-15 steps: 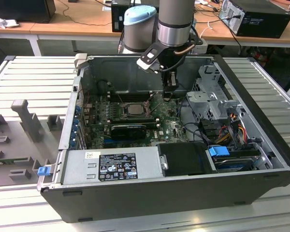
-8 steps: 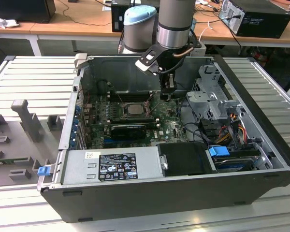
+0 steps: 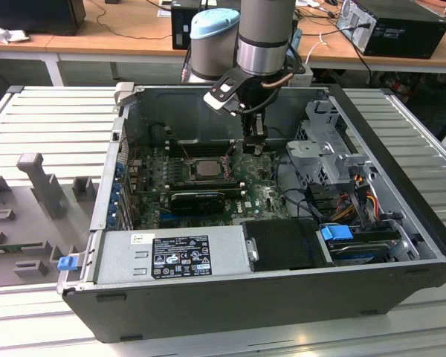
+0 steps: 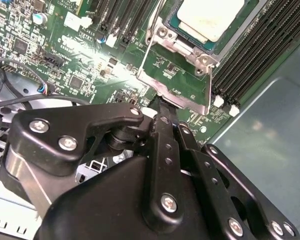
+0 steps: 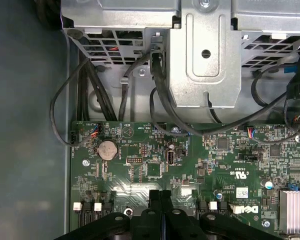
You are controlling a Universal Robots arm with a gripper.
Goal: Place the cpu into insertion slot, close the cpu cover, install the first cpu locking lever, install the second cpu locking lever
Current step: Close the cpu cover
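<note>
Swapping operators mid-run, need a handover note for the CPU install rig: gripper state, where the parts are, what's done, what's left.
Gripper: shut, and I can't make out anything held. In the second wrist view its tips sit at the free edge of the cpu cover; I cannot tell if they touch.
cpu: lying in the insertion slot, silver top up.
cpu cover: swung open, not down over the chip. The green board shows through its window.
Done: cpu placement.
Left: closing the cover, then both locking-lever steps.
</note>
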